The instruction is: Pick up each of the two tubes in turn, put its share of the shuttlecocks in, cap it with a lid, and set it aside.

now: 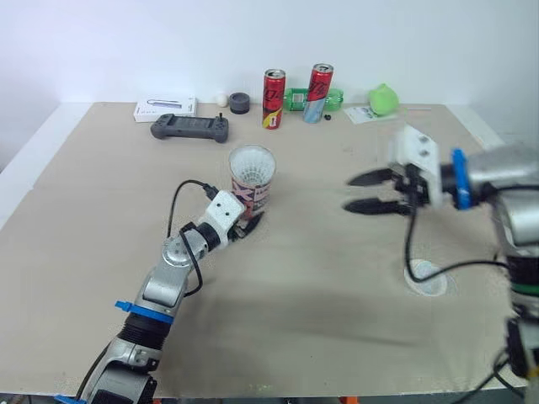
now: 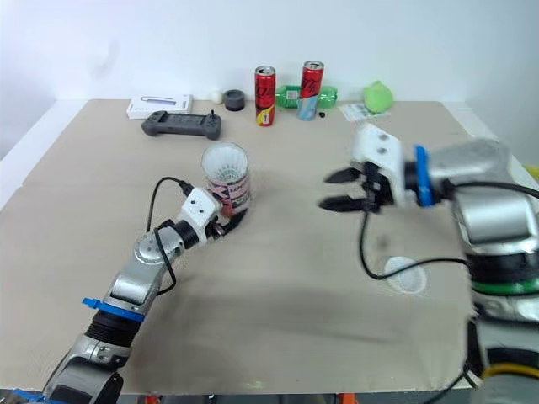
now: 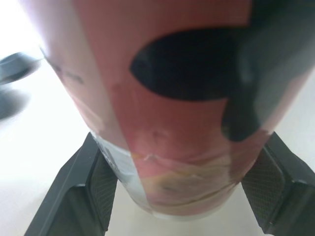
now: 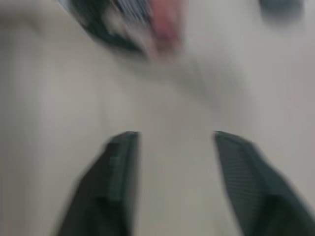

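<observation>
Beige tabletop [image 1: 320, 337] fills most of the frame under a white wall. At centre stands the tube [image 1: 253, 181], upright and uncapped, with something white in its mouth, which I judge to be shuttlecocks. My left gripper [image 1: 248, 225] is clamped on its base from the lower left. My right gripper [image 1: 366, 192], mid-right, hangs spread and empty. Lower right lies a clear lid [image 1: 425, 279]; capping and setting aside are not yet done.
</observation>
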`<state>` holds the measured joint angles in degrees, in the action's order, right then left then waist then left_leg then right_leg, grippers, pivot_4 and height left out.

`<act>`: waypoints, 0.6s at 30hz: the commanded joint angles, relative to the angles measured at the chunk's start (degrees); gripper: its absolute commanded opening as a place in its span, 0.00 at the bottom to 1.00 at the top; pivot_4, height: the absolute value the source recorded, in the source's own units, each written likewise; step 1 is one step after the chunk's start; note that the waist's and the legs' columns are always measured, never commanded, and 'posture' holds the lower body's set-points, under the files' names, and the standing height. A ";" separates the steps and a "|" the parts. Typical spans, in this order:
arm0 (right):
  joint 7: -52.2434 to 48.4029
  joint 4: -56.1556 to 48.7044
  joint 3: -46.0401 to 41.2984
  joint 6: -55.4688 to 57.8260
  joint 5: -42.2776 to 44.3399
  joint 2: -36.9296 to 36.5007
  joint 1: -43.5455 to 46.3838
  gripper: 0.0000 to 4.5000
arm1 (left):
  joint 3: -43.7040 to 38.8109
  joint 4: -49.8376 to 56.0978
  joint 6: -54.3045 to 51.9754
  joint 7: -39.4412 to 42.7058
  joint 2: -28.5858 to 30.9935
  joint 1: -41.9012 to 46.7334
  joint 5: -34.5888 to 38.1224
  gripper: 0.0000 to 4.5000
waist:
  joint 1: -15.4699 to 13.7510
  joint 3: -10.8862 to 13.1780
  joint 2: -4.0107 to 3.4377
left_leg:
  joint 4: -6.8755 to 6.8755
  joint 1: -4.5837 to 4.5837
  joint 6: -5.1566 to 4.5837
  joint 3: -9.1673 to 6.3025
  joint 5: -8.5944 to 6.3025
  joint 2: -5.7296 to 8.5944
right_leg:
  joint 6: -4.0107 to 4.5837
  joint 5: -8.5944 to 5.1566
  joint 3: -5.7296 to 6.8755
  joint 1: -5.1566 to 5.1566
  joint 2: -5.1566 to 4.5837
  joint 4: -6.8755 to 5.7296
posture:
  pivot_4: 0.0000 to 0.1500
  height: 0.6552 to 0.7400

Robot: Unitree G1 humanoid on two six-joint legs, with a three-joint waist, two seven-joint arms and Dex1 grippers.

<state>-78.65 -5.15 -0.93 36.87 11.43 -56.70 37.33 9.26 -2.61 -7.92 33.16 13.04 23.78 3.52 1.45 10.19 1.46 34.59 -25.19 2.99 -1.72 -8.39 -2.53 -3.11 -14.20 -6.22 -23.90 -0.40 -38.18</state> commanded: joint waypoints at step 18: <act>6.22 21.43 3.41 -14.14 -7.55 -5.55 -10.92 0.99 | 8.59 6.44 -4.74 10.29 3.30 -7.47 3.49 0.67 | 1.50 0.00 -0.03 | 0.37 0.76 -0.06 0.39 0.04 -0.03 | -0.07 -0.05 -0.34 0.64 -0.01 -0.01 | 1.00 1.00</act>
<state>-73.40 14.59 2.07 23.97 4.86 -62.86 24.37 17.32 3.49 -13.52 43.62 16.47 16.03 7.59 2.95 10.19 1.42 34.96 -24.43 2.93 -1.33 -8.35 -2.56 -3.18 -14.25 -6.57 -23.26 -0.40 -38.19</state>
